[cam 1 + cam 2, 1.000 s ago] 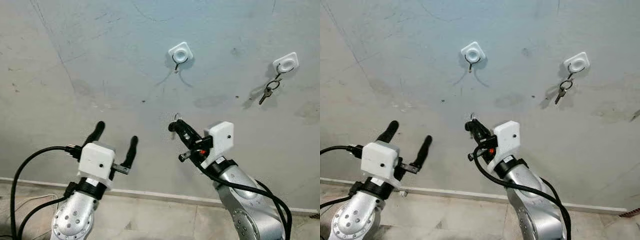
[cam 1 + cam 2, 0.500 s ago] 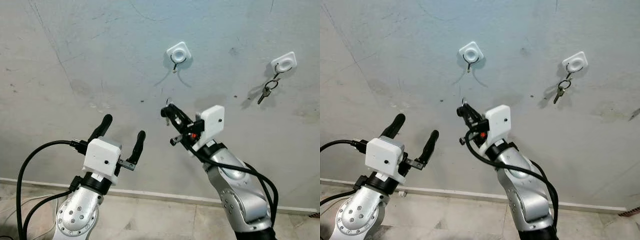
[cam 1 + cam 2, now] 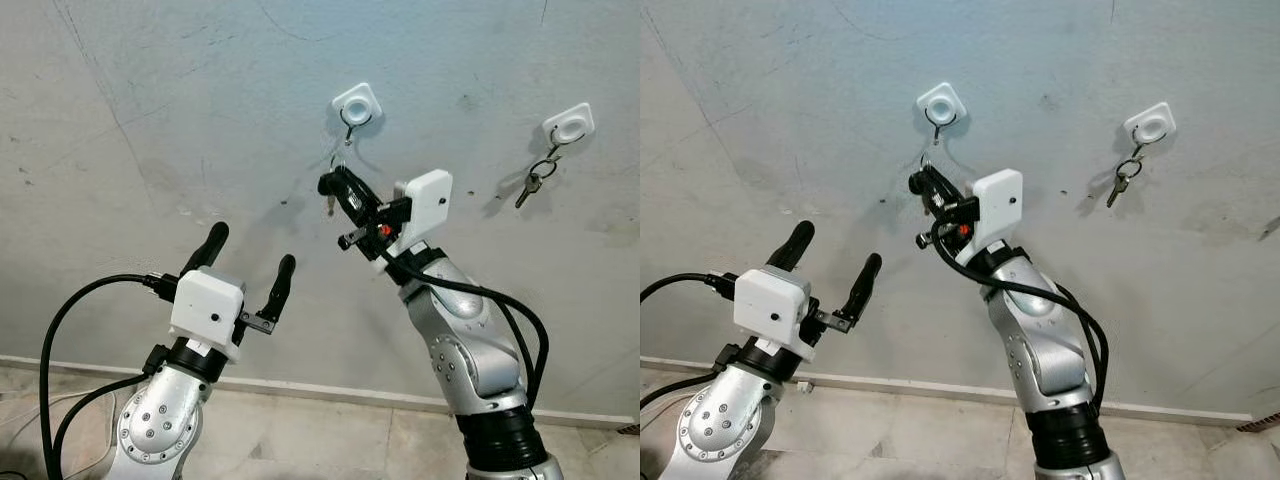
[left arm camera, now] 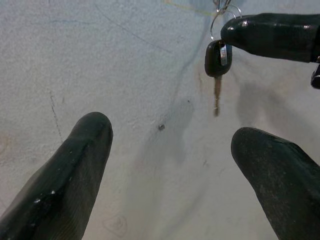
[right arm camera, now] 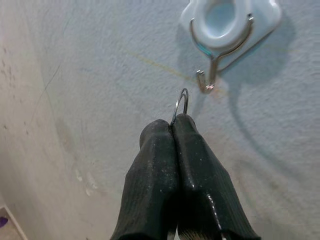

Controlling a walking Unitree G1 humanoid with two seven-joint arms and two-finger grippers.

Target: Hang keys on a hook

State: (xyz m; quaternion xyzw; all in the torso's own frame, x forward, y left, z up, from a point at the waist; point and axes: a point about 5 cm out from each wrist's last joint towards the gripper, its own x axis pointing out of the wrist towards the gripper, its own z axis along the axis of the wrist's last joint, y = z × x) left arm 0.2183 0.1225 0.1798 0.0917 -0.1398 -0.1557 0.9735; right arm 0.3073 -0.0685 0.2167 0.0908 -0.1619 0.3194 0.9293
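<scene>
A white hook (image 3: pixel 356 105) with a wire prong (image 5: pixel 210 80) is stuck to the grey wall. Just below it, my right gripper (image 3: pixel 328 184) is raised and shut on a key ring (image 5: pixel 181 104), whose loop pokes out past the fingertips a short way under the prong. A black-headed key (image 4: pixel 218 60) dangles from that ring beneath the right fingers (image 4: pixel 272 35). My left gripper (image 3: pixel 250 253) is open lower down and to the left, holding nothing, its fingers (image 4: pixel 65 175) pointing at the wall.
A second white hook (image 3: pixel 568 124) further right on the wall carries another set of keys (image 3: pixel 534 182). The wall meets a pale tiled floor (image 3: pixel 300 440) at a skirting line below both arms.
My right gripper has risen with the key ring, from well below the hook to just under its prong. The left gripper has lifted slightly and stays open.
</scene>
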